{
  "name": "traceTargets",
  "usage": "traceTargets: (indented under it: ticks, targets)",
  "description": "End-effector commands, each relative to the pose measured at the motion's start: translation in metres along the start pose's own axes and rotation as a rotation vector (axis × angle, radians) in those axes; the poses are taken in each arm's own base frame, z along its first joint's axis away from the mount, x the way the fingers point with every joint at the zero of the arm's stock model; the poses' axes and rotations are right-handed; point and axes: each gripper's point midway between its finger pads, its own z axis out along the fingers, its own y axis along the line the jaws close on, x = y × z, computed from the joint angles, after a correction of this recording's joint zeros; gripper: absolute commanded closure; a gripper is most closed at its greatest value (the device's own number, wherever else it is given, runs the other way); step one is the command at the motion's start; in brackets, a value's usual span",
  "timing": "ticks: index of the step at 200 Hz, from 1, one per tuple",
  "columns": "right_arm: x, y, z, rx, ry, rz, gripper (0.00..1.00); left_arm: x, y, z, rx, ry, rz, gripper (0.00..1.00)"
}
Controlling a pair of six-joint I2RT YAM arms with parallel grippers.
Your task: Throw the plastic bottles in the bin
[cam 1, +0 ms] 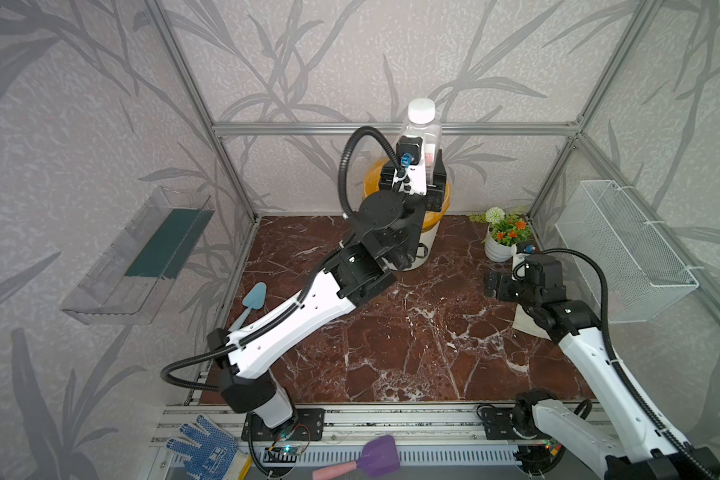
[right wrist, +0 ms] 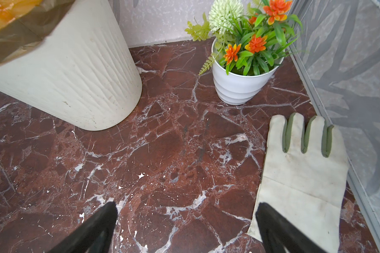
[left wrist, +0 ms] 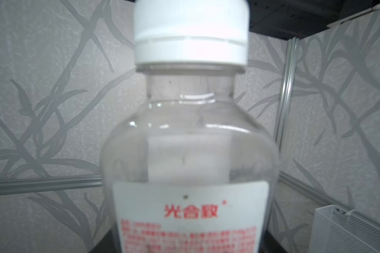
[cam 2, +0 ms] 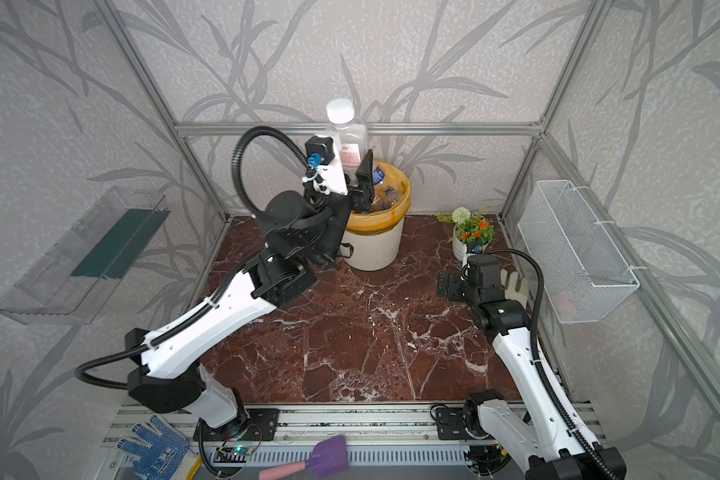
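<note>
A clear plastic bottle [cam 1: 421, 124] [cam 2: 347, 126] with a white cap and a red-printed white label stands upright in my left gripper [cam 1: 427, 166] [cam 2: 352, 166], which is shut on its lower body. It hangs over the near rim of the bin [cam 1: 431, 239] [cam 2: 375, 249], a cream ribbed basket with an orange-yellow liner. Several other bottles [cam 2: 385, 193] lie inside the bin. The held bottle [left wrist: 189, 142] fills the left wrist view and hides the fingers. My right gripper [right wrist: 187, 208] is open low over the marble floor, right of the bin [right wrist: 86, 76], with nothing between its fingers.
A white flower pot [cam 1: 499, 247] [right wrist: 239, 87] stands right of the bin, and a cream glove [cam 2: 514, 282] [right wrist: 301, 175] lies beside my right gripper. A wire mesh basket [cam 1: 624, 249] hangs on the right wall, a clear shelf [cam 1: 142, 253] on the left. A blue trowel [cam 1: 252, 301] lies at the left edge.
</note>
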Motion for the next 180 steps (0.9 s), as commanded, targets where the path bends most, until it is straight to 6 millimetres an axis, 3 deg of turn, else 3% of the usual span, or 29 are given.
traceTargets:
  ticks: [1,12,22,32,58,85,131,180]
  targets:
    - [-0.016,0.001,-0.011,-0.002,-0.046,0.010,0.01,0.139,0.045,0.044,-0.048,0.444,-0.120,0.44]
    - [-0.017,0.001,-0.012,-0.002,-0.045,0.004,0.01,0.175,0.058,0.051,-0.073,0.577,-0.179,0.26]
    - [-0.019,0.001,-0.013,0.000,-0.048,0.001,0.01,0.177,0.064,0.052,-0.101,0.605,-0.195,0.16]
    - [-0.021,0.001,-0.014,-0.002,-0.052,-0.007,0.01,0.156,0.058,0.053,-0.076,0.551,-0.177,0.01]
    - [-0.023,0.003,-0.013,-0.011,-0.055,0.000,0.01,0.091,0.048,0.047,-0.020,0.321,-0.152,0.01]
    - [-0.019,0.004,-0.010,-0.015,-0.045,0.015,0.01,0.076,0.057,0.033,-0.040,0.298,-0.161,0.01]
    - [-0.013,0.002,-0.003,-0.007,-0.030,0.003,0.01,0.101,0.075,0.016,-0.098,0.332,-0.147,0.01]
    - [0.003,-0.002,0.017,0.007,-0.029,-0.066,0.01,0.160,0.113,-0.019,-0.224,0.429,-0.145,0.01]
